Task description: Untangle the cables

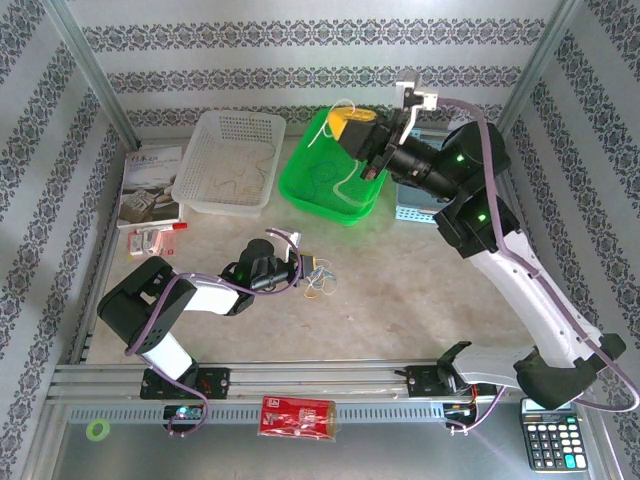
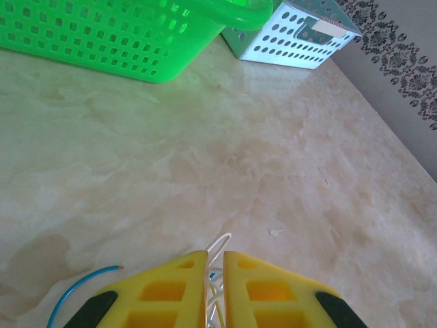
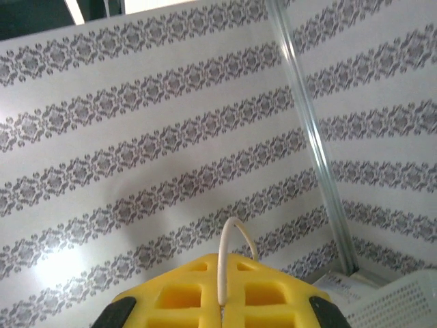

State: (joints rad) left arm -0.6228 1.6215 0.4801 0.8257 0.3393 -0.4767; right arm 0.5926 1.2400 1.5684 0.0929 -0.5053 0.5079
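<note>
A small tangle of cables [image 1: 322,283], yellow, blue and whitish, lies on the table in front of my left gripper [image 1: 303,268]. In the left wrist view my left gripper [image 2: 215,263] is shut on a bunch of whitish and yellow strands; a white loop [image 2: 220,242] pokes out past the fingertips, and a blue cable [image 2: 74,288] curves on the table to the left. My right gripper [image 1: 352,127] hangs high over the green basket [image 1: 300,182], shut on a whitish cable [image 1: 326,140] that dangles into it. That cable's loop [image 3: 230,247] rises from between the yellow fingers of my right gripper [image 3: 223,260].
A white basket [image 1: 205,170] with pale strands stands back left, and a light blue basket [image 1: 412,210] sits behind the right arm. A booklet [image 1: 150,185] lies at far left. A red packet [image 1: 297,416] and a calculator [image 1: 548,434] rest on the front ledge.
</note>
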